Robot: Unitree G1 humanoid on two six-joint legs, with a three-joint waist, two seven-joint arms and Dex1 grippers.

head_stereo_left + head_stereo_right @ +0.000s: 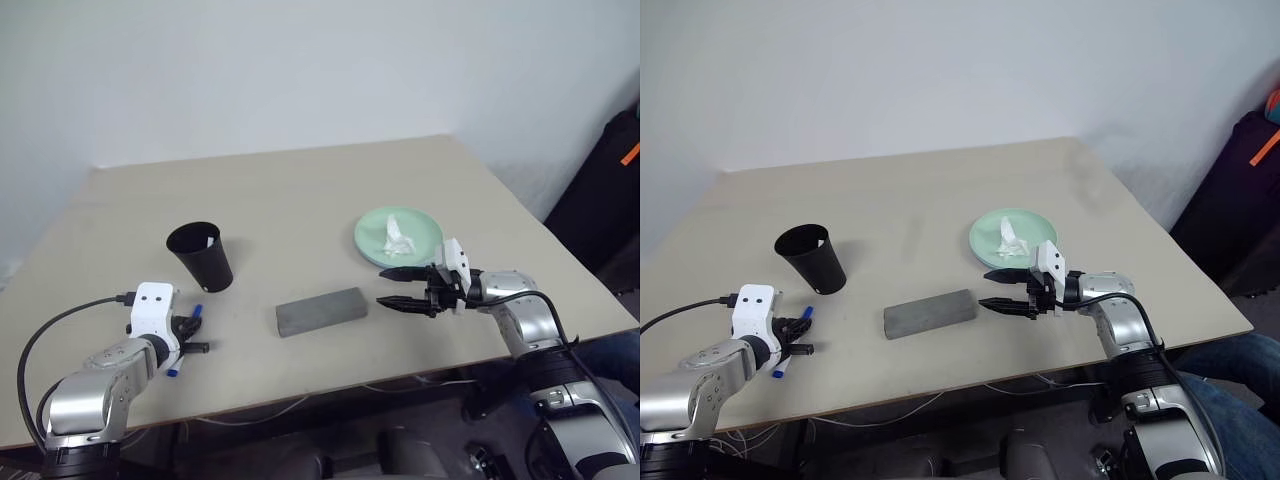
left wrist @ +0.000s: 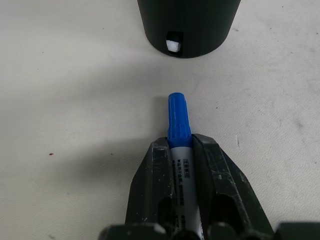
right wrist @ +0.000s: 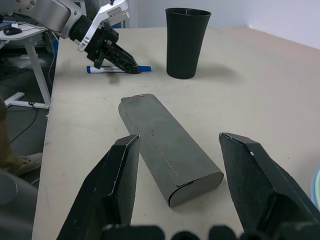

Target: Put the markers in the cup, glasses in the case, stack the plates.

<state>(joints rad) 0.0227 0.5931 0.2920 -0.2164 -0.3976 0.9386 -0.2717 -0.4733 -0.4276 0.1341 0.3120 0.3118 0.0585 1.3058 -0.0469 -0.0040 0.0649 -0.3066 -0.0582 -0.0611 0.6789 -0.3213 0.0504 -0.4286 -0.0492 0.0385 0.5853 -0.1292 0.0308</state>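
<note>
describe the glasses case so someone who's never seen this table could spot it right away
On the beige table, look near the front edge, between the black cup and the mint green plate. The case lies flat there: a long, matte grey closed block, the only rectangular thing among round ones.

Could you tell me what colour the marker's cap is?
Blue; the marker cap shows best in the left wrist view.

We see a beige table (image 1: 300, 190) against a plain white wall (image 1: 300, 70). Cables (image 1: 940, 405) hang under its near edge.
</note>
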